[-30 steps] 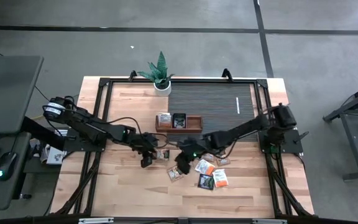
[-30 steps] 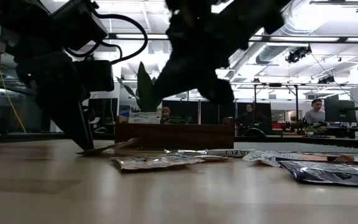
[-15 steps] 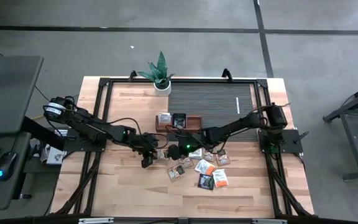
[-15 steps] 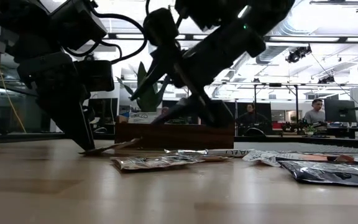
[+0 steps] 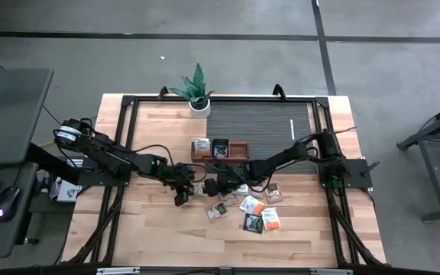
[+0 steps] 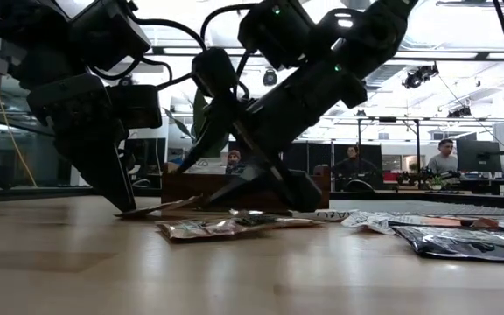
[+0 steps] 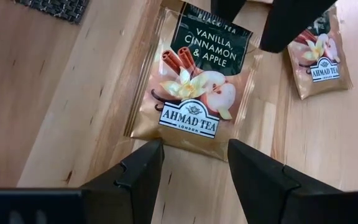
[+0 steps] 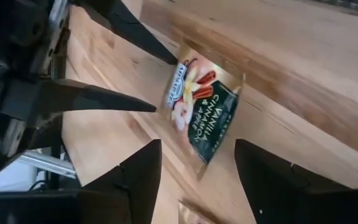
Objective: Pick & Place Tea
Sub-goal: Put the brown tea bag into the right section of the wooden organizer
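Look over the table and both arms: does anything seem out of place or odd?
Yes. Both open grippers crowd one tea sachet lying flat in front of the tray: the left gripper from one side, the right gripper from the other. Other sachets lie scattered and skewed on the table.

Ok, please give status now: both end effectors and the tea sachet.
Both end effectors open: left end effector, right end effector, facing across one vanilla sachet. Sachet flat on table, not gripped. Nothing between.

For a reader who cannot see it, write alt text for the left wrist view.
A Vanilla, Cinnamon & Apple tea sachet lies flat on the wooden table, just ahead of the open left pincer. At its far edge, the right pincer's dark fingers reach in; a second sachet lies off to the right.
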{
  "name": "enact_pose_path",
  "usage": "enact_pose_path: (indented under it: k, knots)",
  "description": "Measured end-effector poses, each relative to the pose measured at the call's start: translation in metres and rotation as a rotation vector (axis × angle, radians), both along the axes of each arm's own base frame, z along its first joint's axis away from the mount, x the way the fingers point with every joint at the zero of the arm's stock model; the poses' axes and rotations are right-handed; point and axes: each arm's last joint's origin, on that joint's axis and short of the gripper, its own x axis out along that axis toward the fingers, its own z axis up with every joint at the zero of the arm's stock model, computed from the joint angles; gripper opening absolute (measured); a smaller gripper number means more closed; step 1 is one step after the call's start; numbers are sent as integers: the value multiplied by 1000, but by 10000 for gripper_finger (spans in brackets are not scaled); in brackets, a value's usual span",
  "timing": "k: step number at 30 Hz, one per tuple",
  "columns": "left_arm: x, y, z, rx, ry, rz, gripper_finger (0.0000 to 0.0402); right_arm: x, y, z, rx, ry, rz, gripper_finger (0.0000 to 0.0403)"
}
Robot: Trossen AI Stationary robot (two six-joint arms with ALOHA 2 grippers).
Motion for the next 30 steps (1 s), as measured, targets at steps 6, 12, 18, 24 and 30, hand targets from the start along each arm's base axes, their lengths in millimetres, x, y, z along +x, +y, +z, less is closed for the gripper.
enact_pose_path:
  k: [6,12,18,24,30]
  knots:
    - [0,0,0,1,1,0,185,1,-2,-2,-15,3,-16,162]
    - [0,0,0,0,1,0,185,0,-2,-3,-26,5,-27,88]
    - [0,0,0,0,1,0,185,0,-2,-3,-45,3,-17,8]
    - [0,0,1,-23,5,-19,186,0,-2,-3,-58,1,-2,2]
    - [-7,-1,10,-67,13,-51,186,0,-1,-3,-53,1,28,1]
